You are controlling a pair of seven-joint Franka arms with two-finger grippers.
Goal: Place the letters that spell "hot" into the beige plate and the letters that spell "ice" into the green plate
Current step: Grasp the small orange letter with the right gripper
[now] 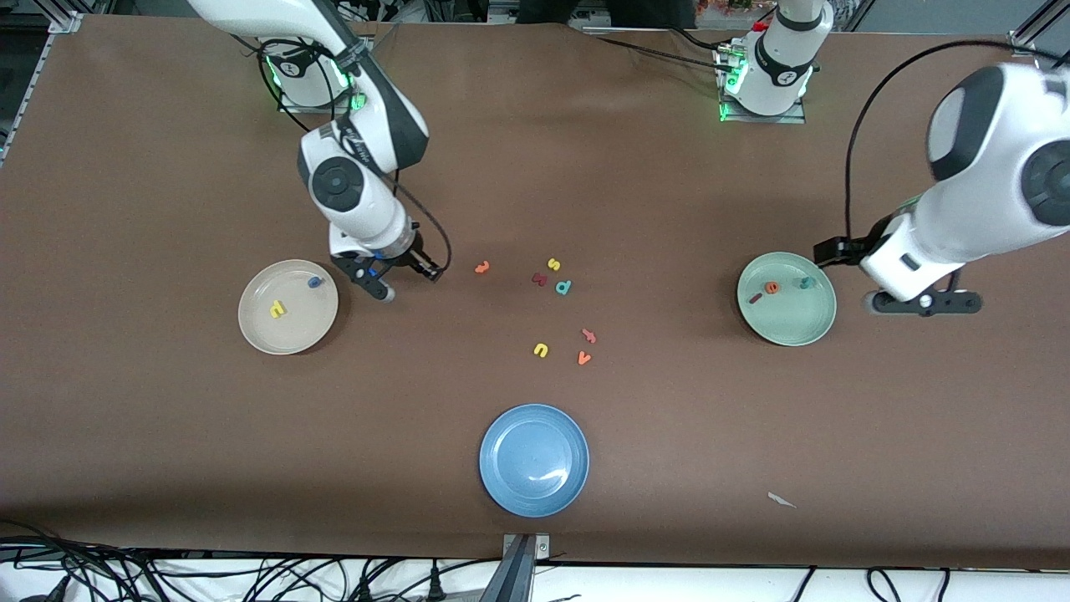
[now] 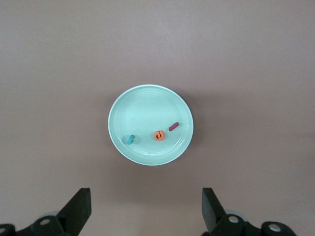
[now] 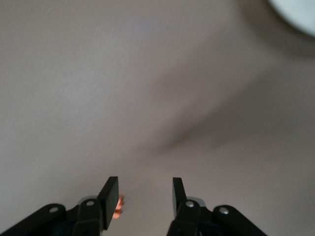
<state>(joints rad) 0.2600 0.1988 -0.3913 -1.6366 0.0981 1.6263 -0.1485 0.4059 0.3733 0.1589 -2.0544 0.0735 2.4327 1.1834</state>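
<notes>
"ice" placed in green plate (image 1: 786, 322) – left gripper (image 2: 145, 206) wide open, empty, moving beside it | right gripper (image 3: 145, 192) half-open, nothing held, beside beige plate (image 1: 288, 334) | next: likely "t" (image 1: 481, 267) to be grasped

Mint green plate (image 2: 147, 105), beige plate (image 1: 266, 328), blue plate (image 1: 510, 485).

Left gripper (image 1: 924, 303): held above the worktop, jaws spread wide, nothing between them.
Right gripper (image 1: 399, 278): held low, jaws partly parted.
</notes>
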